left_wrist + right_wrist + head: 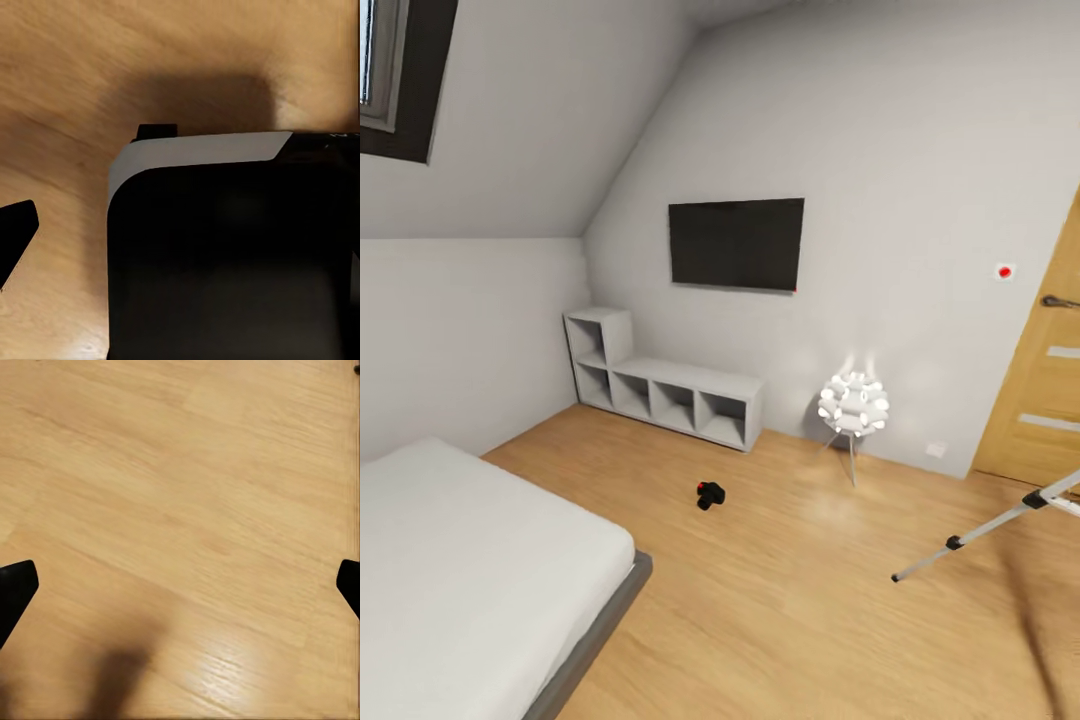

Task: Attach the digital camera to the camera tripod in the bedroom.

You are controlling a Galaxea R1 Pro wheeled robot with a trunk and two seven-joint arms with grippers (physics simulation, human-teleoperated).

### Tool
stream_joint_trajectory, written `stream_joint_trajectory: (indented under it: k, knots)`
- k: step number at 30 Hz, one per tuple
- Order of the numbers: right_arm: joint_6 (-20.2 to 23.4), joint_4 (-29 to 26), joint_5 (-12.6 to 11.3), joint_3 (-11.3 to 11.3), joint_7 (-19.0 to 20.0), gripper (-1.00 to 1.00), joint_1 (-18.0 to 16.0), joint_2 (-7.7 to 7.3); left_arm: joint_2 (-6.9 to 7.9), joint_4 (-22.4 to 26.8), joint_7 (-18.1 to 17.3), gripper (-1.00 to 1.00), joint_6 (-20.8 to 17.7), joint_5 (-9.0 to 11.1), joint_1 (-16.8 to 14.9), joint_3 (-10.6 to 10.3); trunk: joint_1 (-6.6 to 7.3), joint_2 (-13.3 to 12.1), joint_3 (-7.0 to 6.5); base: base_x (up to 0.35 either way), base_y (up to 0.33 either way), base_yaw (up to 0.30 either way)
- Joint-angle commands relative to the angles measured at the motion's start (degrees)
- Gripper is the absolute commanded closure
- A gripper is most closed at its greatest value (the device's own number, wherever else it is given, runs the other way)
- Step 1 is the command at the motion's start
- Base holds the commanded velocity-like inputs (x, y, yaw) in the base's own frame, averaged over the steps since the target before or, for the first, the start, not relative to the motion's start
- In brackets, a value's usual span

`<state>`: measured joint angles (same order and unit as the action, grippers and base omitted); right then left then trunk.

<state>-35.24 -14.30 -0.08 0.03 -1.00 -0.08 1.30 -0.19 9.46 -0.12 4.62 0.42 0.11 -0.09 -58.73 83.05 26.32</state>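
Black TV (736, 243) on the white wall; white cube shelving (665, 388) directly below it, w/ a raised step at its left end. Glowing white floor lamp (853, 405) right of TV, wooden door (1040, 380) farther right.

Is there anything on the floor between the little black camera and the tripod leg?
Nothing visible is. The digital camera lies on bare wood floor, and the stretch to the camera tripod leg at the right looks open. The glowing ball lamp stands farther back, nearer the wall, off that line.
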Motion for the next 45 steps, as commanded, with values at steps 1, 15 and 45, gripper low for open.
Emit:
stream_joint_trajectory:
  k: [1,15,45]
  knots:
    - [-0.1,0.0,0.0,0.0,-0.1,-1.0,0.0,0.01,0.0,0.0,0.0,-1.0,0.1,0.0,0.0,0.0,0.0,0.0,0.05,0.035,0.0,-0.28]
    - [-0.1,0.0,0.0,0.0,-0.1,-1.0,0.0,0.01,0.02,0.0,0.0,-1.0,0.2,0.0,0.0,0.0,0.0,0.0,0.05,0.279,-0.003,-0.28]
    - [-0.1,0.0,0.0,0.1,-0.1,-1.0,0.0,0.1,0.02,0.0,0.0,-1.0,0.1,0.0,0.0,0.0,0.0,0.0,0.05,0.334,-0.018,-0.112]
